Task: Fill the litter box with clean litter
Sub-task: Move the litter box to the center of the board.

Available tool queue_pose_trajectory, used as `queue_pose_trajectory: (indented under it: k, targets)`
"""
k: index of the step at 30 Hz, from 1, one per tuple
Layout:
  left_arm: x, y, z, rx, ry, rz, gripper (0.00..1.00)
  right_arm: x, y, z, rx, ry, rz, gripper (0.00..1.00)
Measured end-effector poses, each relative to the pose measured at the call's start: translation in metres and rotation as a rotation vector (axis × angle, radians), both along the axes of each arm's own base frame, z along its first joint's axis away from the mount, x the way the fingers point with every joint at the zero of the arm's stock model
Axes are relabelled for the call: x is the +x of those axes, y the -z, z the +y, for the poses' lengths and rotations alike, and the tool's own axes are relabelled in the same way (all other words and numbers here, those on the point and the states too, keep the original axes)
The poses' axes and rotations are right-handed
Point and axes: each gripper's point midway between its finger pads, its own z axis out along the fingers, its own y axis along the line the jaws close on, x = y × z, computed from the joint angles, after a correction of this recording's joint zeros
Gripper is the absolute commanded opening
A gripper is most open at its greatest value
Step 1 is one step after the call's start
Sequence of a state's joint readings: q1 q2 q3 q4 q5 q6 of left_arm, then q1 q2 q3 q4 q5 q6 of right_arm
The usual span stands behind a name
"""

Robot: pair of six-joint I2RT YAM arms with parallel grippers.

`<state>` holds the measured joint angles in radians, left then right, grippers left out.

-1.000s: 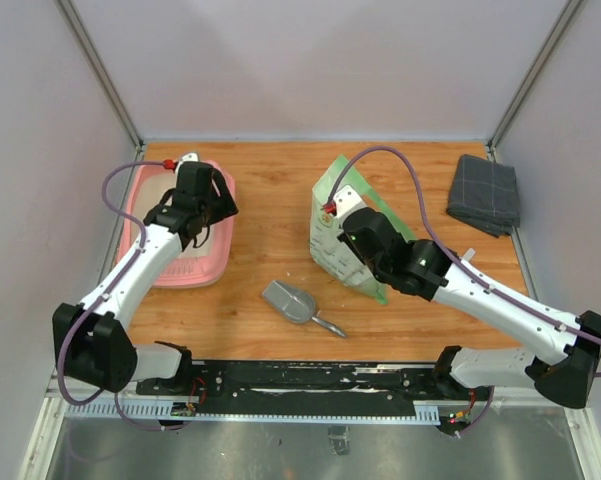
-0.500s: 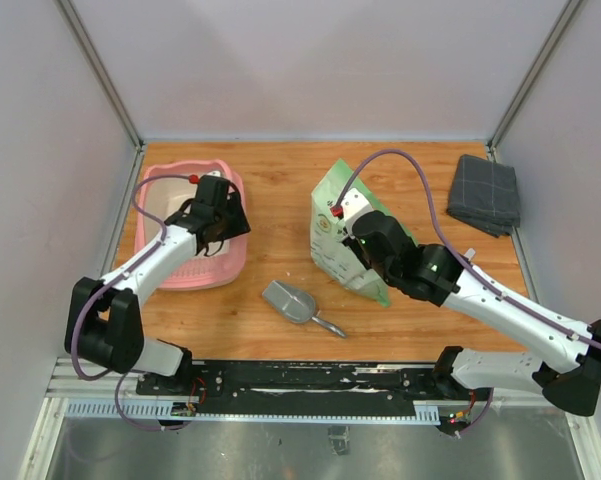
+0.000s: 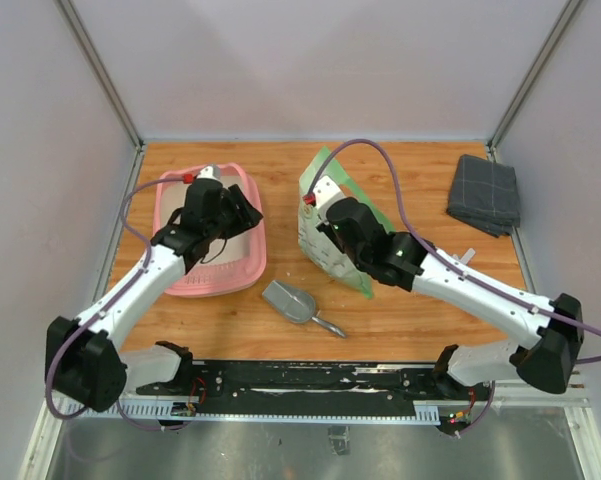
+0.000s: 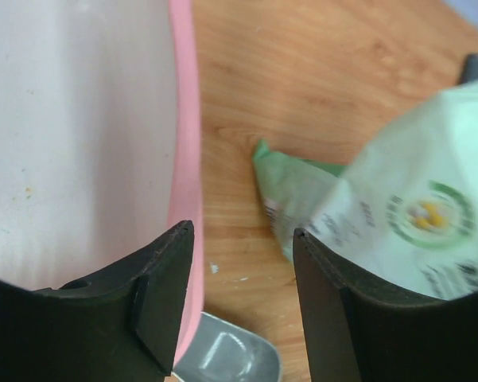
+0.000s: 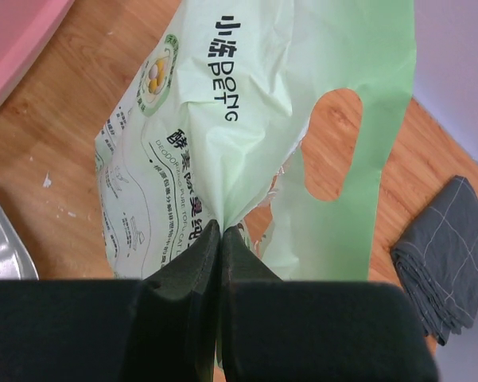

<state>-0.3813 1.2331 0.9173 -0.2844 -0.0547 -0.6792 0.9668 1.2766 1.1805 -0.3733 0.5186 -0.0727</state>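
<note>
Litter box: sits on the left half of the wooden surface, long side running front to back. The visible interior is pale cream.

Left gripper: over the box's right-hand rim. In the left wrist view the jaws stand apart with nothing pinched between them. One finger lies over the pink rim and the other over the light green bag. Cannot tell whether the finger touches the rim.

Right gripper: closed tight on a fold of the light green printed bag, near its torn top by the cut-out handle. The bag hangs tilted above mid-surface, just right of the box and apart from it.

Grey metal scoop: lies on the surface in front of the bag, between the box and the bag, with its handle pointing right and forward.

Grey folded cloth: far right corner, well apart from everything else.
</note>
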Motion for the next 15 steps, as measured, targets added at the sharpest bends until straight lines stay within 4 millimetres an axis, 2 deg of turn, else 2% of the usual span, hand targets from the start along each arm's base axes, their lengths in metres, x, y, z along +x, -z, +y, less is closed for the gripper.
queue_pose_trajectory:
  k: [2,3,4,6,7,8,10,11,13,15]
  targets:
    - [-0.002,-0.024,-0.001,-0.044,-0.005,-0.064,0.58,0.01,-0.001,0.009,-0.003,0.006,-0.02,0.01]
    - [-0.003,-0.049,-0.003,-0.093,-0.002,-0.133,0.58,0.014,-0.002,0.013,-0.004,0.01,-0.029,0.01]
    - [-0.003,-0.052,-0.004,-0.1,-0.001,-0.141,0.58,0.018,-0.003,0.017,-0.005,0.015,-0.038,0.01]
    - [-0.006,-0.076,-0.009,-0.166,0.016,-0.202,0.58,0.025,-0.003,0.023,-0.006,0.024,-0.051,0.01]
    - [-0.007,-0.084,-0.013,-0.194,0.03,-0.221,0.57,0.027,-0.003,0.025,-0.008,0.029,-0.054,0.03]
    - [-0.008,-0.088,-0.017,-0.22,0.045,-0.232,0.57,0.029,-0.003,0.027,-0.008,0.032,-0.055,0.13]
    - [-0.01,-0.087,-0.026,-0.262,0.078,-0.228,0.56,0.031,-0.003,0.031,0.006,0.038,-0.048,0.38]
    - [-0.011,-0.082,-0.029,-0.275,0.092,-0.213,0.56,0.031,-0.005,0.032,0.018,0.04,-0.044,0.45]
    - [-0.016,-0.064,-0.035,-0.298,0.118,-0.166,0.55,0.03,-0.018,0.038,0.07,0.033,-0.04,0.53]
    - [-0.022,-0.05,-0.041,-0.316,0.139,-0.125,0.55,0.028,-0.033,0.044,0.119,0.019,-0.035,0.54]
